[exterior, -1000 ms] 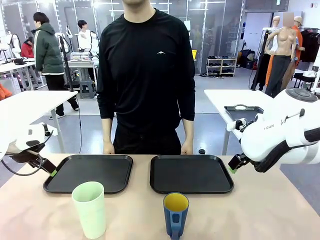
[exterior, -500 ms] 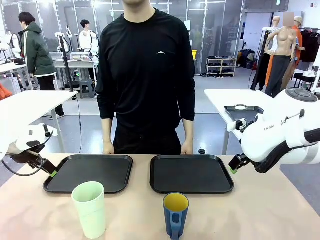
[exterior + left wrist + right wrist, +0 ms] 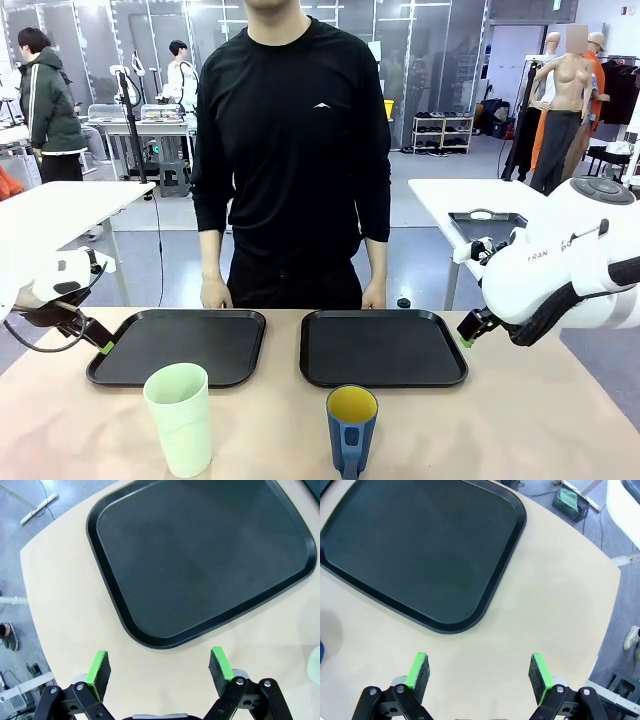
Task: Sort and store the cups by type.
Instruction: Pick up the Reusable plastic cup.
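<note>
Nothing on the table has been moved since the earlier frames; only a bystander in a dark green jacket (image 3: 45, 100), far off in the background, has walked further to the left. Two black trays are set side by side on the table (image 3: 540, 420): the left tray (image 3: 130, 372) and the right tray (image 3: 440, 372), close together but not touching. Both cups stand upright on the bare tabletop on the near side of the trays, outside them. The pale green tumbler (image 3: 180, 420) is placed just in front of the left tray, and the dark blue mug (image 3: 351, 430), yellow inside and with its handle turned to the camera, just in front of the right tray.

The left gripper (image 3: 159, 667) is held above the table just off the outer corner of the left tray, its green pads spread wide with nothing between them. The right gripper (image 3: 479, 672) is held likewise off the outer corner of the right tray, spread wide and holding nothing. A person (image 3: 292, 150) in a black top is seen standing at the far edge, behind the trays.
</note>
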Tool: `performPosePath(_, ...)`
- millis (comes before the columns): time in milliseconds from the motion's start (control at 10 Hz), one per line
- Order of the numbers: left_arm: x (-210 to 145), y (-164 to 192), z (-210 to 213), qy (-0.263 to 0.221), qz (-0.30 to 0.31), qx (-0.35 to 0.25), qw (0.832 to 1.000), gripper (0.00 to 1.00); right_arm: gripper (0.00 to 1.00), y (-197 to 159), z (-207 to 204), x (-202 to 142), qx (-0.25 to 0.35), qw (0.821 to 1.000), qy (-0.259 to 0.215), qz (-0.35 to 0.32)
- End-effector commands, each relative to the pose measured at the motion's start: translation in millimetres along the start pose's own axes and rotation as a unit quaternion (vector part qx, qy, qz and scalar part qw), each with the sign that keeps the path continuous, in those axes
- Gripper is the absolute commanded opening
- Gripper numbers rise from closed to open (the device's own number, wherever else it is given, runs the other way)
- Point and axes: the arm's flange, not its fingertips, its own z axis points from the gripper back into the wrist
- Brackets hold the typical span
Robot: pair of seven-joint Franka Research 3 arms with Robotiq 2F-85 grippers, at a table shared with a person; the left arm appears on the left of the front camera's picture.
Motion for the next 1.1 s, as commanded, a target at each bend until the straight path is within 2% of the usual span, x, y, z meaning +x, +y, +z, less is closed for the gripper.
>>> performPosePath(0,0.2,0.9,2.0,-0.003,-0.003,-0.001,1.000,1.00,1.00,-1.1,0.3,0.2,0.002,1.000,-0.002,-0.004)
performPosePath(1000,0.2,0.9,2.0,-0.003,-0.003,-0.001,1.000,1.00,1.00,-1.1,0.3,0.2,0.002,1.000,-0.002,-0.004)
